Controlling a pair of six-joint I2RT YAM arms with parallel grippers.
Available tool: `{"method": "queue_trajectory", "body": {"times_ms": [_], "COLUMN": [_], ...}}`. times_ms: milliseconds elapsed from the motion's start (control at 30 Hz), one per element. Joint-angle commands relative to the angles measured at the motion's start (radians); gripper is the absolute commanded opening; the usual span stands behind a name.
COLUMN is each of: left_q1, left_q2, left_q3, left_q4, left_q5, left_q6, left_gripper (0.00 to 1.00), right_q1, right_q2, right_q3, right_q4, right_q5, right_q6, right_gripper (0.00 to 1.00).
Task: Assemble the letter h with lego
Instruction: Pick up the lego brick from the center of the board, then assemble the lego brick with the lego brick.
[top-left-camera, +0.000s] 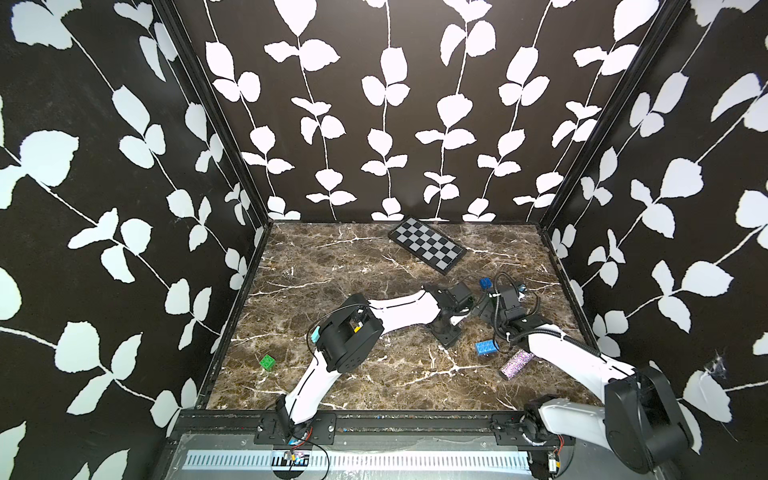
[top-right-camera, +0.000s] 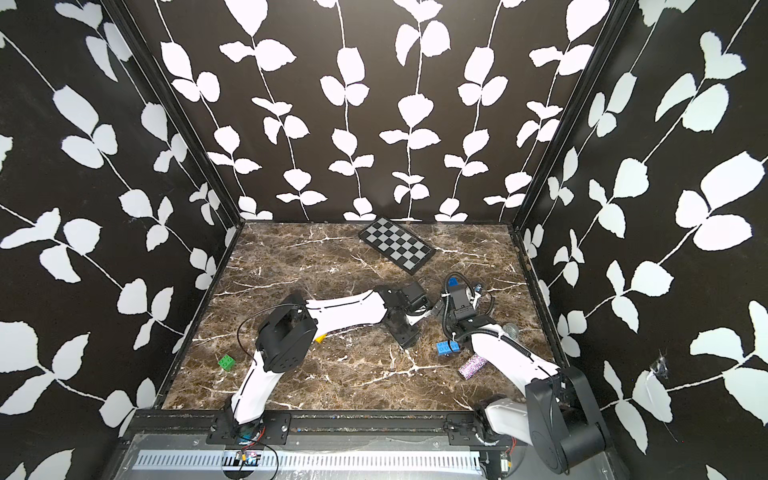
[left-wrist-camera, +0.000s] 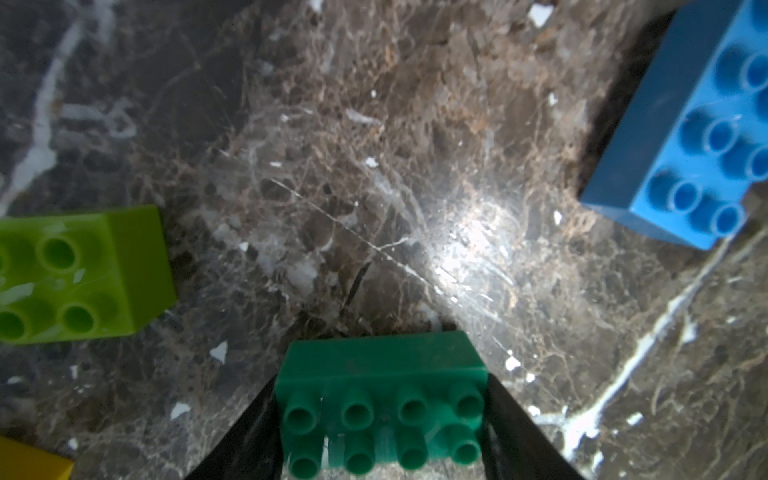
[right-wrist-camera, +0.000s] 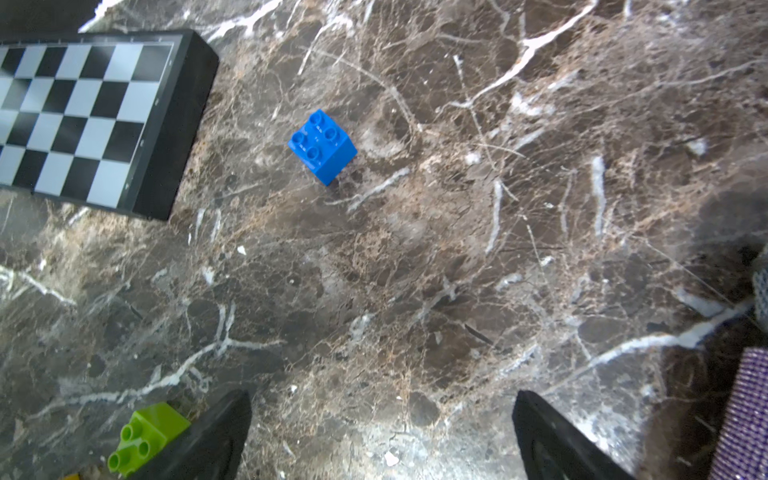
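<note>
In the left wrist view a dark green eight-stud brick sits between the black fingers of my left gripper, which press on both of its ends just above the marble. A lime brick, a long blue brick and a yellow corner lie around it. My right gripper is open over bare marble with nothing between its fingers. A small blue brick lies ahead of it and a lime brick beside one finger. In both top views the two grippers meet at mid-right.
A black-and-grey checkered board lies at the back. A glittery purple cylinder lies under the right forearm, next to the long blue brick. A green brick sits alone near the left wall. Black leaf-patterned walls enclose the marble floor.
</note>
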Motion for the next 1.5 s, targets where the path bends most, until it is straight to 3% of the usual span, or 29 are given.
{"method": "queue_trajectory", "body": {"times_ms": [0,233,400,567,933,1167,1467], "left_q1": [0.002,0.110,0.189,0.242,0.291,0.319,0.327], "left_q2": [-0.106,-0.308,-0.323,-0.258,-0.124,-0.143,-0.136], "left_q3": [0.002,-0.038,0.016,0.087,0.140,0.027,-0.006], "left_q4": [-0.029,-0.111,-0.241,-0.353,-0.376,-0.268,-0.241], "left_q5": [-0.067,-0.168,-0.193,-0.279,-0.276,-0.208,-0.177], "left_q6": [-0.082,-0.350,-0.478,-0.519,-0.580,-0.612,-0.636], "left_gripper": [0.16,0.16,0.15,0.10,0.10,0.09,0.09], "right_q1": [-0.003,0.092,0.189,0.212,0.213,0.212,0.213], "right_q2": [-0.003,0.010,0.090,0.163,0.178,0.181,0.184], "right_q3": [-0.006,0.010,0.094,0.149,0.157,0.163,0.168], "right_q4": [0.060,0.151,0.130,0.097,0.095,0.090,0.081], "right_q5": [-0.032,-0.041,-0.017,-0.039,-0.040,-0.040,-0.043], "right_q6": [-0.018,-0.122,-0.202,-0.226,-0.228,-0.227,-0.228], "right_gripper": [0.96,0.92,0.92,0.93,0.93,0.94,0.94]}}
